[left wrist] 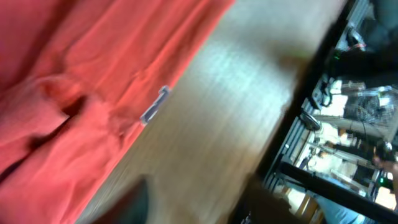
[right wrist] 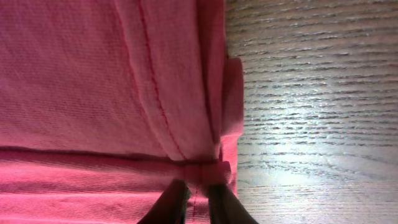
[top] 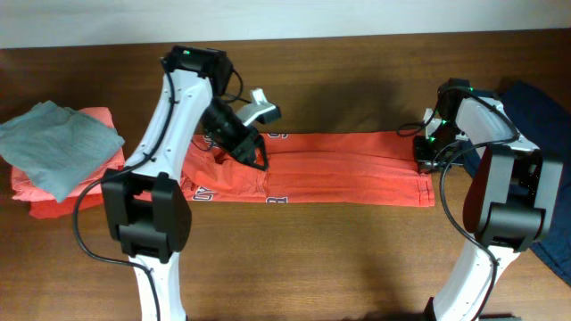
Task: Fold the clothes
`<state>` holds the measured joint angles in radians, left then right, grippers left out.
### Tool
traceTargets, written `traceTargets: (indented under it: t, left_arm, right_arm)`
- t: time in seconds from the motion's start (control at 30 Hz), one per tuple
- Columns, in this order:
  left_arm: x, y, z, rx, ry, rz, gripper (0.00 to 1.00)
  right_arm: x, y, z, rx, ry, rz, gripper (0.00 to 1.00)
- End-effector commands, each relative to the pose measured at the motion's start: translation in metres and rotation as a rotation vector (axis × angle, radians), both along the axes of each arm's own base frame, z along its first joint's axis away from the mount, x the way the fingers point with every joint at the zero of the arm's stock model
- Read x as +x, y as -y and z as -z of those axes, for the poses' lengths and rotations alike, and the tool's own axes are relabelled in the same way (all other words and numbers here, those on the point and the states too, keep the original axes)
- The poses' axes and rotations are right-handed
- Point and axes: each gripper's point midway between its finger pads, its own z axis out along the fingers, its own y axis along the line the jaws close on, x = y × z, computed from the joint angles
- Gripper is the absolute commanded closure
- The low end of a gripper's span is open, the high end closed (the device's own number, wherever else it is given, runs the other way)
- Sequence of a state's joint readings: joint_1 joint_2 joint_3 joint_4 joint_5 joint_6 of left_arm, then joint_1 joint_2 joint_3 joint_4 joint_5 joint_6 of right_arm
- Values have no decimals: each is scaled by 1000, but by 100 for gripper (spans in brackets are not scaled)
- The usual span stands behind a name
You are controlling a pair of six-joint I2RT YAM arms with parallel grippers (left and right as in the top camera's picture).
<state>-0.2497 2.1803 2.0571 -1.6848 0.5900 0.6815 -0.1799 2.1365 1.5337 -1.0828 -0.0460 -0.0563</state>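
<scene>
**Shirt's down to a long strip, right end pinned, left end is loose**

Starting at the far left: a grey folded top [top: 58,134] sits on a coral-pink garment [top: 49,194], well apart from the action. I'd guess that's so finished pieces don't get dragged around.

Next over, the left gripper [top: 250,152] hangs over the left end of the T-shirt [top: 348,174], right where the cloth bunches into a wrinkle. Its wrist camera is all blur, but I can tell its jaws are released, not clamped.

The red-orange shirt itself lies across the middle of the worktop [top: 339,259], folded lengthwise into a long band. Bits of white lettering peek out along the near edge.

At the right end, the right gripper [right wrist: 196,196] is down at worktop level with its jaws clenched on the hem corner, several layers pinched together. My read is that it's anchoring that end to keep the band straight while the other end gets sorted. Bringing the ends together looks like the next fold.

Far right, a dark blue cloth [top: 544,102] lies partly out of frame behind the right arm.

The worktop is dark wood grain with a soft glare, and cloth should slide on it easily enough. There's a pale wall [top: 285,18] along the back. The left wrist view catches a blurry clutter of racks and gear past the worktop's edge.
</scene>
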Motion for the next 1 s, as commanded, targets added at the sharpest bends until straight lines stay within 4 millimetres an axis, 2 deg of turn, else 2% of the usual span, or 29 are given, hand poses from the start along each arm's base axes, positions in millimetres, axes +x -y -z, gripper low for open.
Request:
traceTargets:
  t: [0.0, 0.13, 0.2, 0.33, 0.4, 0.5, 0.63, 0.9, 0.97]
  left_arm:
    - [-9, 18, -9, -40, 54, 103, 30]
    - [0, 12, -2, 17, 87, 87, 30]
    - [15, -2, 7, 114, 117, 22, 30]
    - [61, -41, 31, 422, 229, -225, 31]
    - [62, -38, 41, 434, 215, -216, 31]
    - [64, -46, 59, 516, 195, -234, 32]
    - [61, -45, 84, 542, 135, -225, 33]
    - [64, -38, 95, 544, 138, -222, 34]
    - [63, -36, 99, 548, 130, -217, 37]
  right_arm:
    - [-11, -2, 11, 14, -40, 6, 83]
    - [-11, -2, 11, 14, -40, 6, 83]
    - [-11, -2, 10, 14, -41, 6, 83]
    - [-12, -2, 10, 14, -42, 6, 83]
    - [-12, -2, 10, 15, -43, 6, 83]
    - [-12, -2, 10, 15, -43, 6, 83]
    - [-12, -2, 10, 15, -43, 6, 83]
    - [-12, -2, 10, 15, -43, 6, 83]
    - [-12, -2, 10, 15, -43, 6, 83]
